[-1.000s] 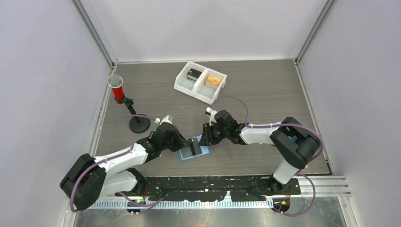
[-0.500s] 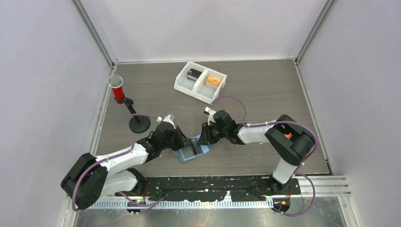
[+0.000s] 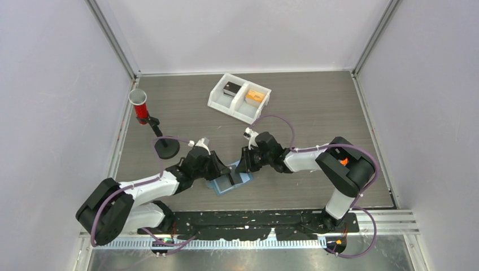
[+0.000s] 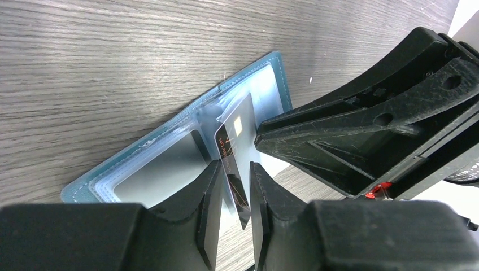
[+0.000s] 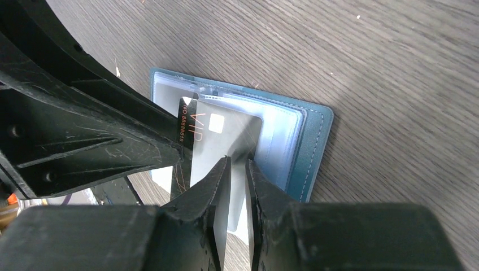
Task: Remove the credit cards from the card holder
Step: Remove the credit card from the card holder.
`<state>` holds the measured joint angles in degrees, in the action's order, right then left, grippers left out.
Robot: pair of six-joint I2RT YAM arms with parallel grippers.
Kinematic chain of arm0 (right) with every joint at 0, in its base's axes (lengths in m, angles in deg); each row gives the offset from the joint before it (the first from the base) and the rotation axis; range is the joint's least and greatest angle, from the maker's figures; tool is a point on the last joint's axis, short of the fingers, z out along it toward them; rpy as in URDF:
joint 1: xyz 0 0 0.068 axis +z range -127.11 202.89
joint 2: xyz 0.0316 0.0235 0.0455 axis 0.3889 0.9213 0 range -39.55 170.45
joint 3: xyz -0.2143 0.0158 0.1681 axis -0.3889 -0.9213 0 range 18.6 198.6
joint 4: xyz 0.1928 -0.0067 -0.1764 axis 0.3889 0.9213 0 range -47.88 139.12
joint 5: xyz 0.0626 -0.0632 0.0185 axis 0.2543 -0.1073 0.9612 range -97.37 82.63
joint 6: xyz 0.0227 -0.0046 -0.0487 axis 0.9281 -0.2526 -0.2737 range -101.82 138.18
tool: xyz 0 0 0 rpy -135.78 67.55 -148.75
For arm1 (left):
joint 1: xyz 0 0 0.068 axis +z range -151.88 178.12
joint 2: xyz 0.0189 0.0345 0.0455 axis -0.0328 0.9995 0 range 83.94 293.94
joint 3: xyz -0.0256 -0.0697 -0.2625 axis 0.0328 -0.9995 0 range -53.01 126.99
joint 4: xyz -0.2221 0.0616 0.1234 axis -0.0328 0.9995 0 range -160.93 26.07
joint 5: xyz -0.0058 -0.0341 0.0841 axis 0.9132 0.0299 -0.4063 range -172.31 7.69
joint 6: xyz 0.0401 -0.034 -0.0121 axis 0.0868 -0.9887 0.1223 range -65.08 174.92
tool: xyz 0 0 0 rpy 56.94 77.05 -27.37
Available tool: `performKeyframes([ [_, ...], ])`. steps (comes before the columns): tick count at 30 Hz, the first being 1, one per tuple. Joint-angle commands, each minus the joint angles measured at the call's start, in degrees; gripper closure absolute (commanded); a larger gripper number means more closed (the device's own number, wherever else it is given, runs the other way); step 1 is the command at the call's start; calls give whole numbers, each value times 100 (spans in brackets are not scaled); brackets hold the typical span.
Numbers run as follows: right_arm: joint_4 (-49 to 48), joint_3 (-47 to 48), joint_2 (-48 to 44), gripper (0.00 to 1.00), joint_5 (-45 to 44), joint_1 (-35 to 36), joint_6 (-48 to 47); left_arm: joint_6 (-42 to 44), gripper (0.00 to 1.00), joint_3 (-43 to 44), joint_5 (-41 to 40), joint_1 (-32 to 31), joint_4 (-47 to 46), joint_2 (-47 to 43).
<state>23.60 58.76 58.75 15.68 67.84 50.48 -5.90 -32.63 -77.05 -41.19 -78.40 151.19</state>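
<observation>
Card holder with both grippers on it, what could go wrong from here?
1. The left gripper is closing on the credit card, whose far end looks tucked in the card holder's sleeve. The holder may lift with the card unless it is held down.
2. The right gripper sits right against the left one, so pulling the card out could make them collide.

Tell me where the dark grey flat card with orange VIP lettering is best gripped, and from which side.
Pinch the raised edge bearing the printed number, one finger on each flat face. The dark grey VIP card is thin and stands tilted up out of the light-blue folding card holder, so that edge is free. Come from above on the left arm's side, as the left gripper does.
</observation>
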Motion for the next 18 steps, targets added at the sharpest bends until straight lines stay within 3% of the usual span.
performKeyframes([
  [1,116,-184,128,76,-239,39,0,-54,78,54,272,-14,-712,167],
  [6,119,-233,77,76,-318,34,56,-182,100,-114,71,-11,-652,-27],
  [18,631,-65,36,76,-632,-42,-45,-163,100,237,-919,72,2054,-1408],
])
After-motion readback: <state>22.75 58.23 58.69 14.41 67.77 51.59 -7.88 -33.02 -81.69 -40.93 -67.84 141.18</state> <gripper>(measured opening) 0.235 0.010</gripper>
